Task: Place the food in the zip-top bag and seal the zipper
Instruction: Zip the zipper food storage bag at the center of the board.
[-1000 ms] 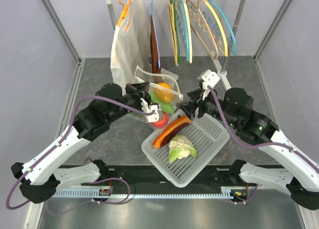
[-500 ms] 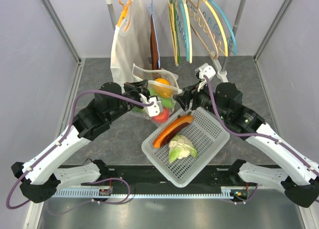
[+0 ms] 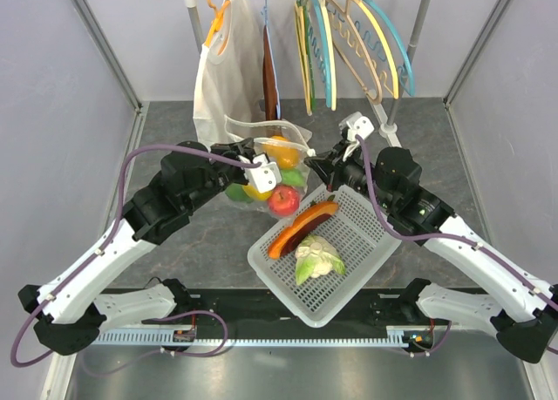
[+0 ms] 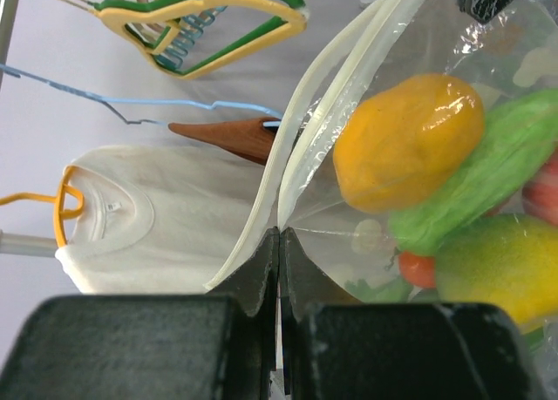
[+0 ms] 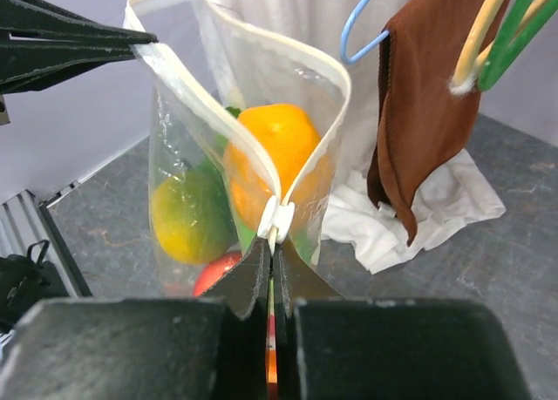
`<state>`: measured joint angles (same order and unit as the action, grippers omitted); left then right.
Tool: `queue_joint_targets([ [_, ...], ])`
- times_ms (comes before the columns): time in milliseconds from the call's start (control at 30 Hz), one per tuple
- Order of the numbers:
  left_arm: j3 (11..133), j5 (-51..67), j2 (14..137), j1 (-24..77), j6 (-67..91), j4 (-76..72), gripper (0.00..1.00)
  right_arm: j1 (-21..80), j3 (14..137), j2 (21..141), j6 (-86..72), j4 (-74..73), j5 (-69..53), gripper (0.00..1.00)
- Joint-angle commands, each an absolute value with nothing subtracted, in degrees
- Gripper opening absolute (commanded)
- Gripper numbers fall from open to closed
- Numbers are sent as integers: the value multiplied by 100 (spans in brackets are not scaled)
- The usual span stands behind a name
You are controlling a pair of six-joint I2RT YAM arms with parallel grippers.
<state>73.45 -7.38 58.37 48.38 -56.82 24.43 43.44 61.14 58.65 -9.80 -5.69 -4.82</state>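
Observation:
The zip-top bag (image 3: 266,169) hangs between my two grippers, mouth open, with an orange pepper (image 3: 281,147), green pieces, a yellow pepper and a red apple (image 3: 282,200) inside. My left gripper (image 3: 253,152) is shut on one end of the bag's mouth (image 4: 279,234), where the white zipper (image 4: 336,86) runs upward. My right gripper (image 5: 272,243) is shut on the other end, just under the white slider (image 5: 277,219). A long orange piece (image 3: 302,228) and a cauliflower (image 3: 318,259) lie in the white basket (image 3: 366,234).
Behind the bag stands a clothes rack with a white garment (image 3: 225,77), a brown cloth (image 5: 427,112) and coloured hangers (image 3: 349,43). Grey walls close in the left and right sides. The basket sits close under my right arm.
My right gripper moved in to the bag's right end and shut on it. The left gripper, still shut, shifted the bag slightly back and left, and the mouth now spans both grippers.

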Motion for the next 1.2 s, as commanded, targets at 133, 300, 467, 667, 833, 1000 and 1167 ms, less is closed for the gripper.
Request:
queue_joint_targets([
  [133, 7585, -476, 5502, 4606, -4677, 2847, 2, 4149, 6293, 5862, 269, -149, -957, 0],
  [300, 7699, 394, 5361, 4562, -4211, 3883, 66, 4052, 6713, 5950, 949, -553, -1880, 0],
  [467, 8059, 1194, 5405, 4562, -3850, 4438, 95, 3999, 7083, 6213, 1264, -1080, -2618, 0],
  [667, 8639, 2047, 5694, 4562, -3262, 4693, 93, 3990, 8329, 6916, 2108, -2582, -3532, 0],
  [833, 8728, 2593, 5880, 4562, -2585, 4492, 84, 3999, 9034, 7373, 2706, -3603, -3445, 0],
  [1000, 8710, 2189, 6003, 4562, -2215, 3824, 58, 3999, 9219, 7435, 2909, -3840, -3621, 0],
  [1167, 8798, 2303, 6266, 4562, -2153, 3612, 53, 4008, 9334, 7488, 3032, -4025, -3683, 0],
])
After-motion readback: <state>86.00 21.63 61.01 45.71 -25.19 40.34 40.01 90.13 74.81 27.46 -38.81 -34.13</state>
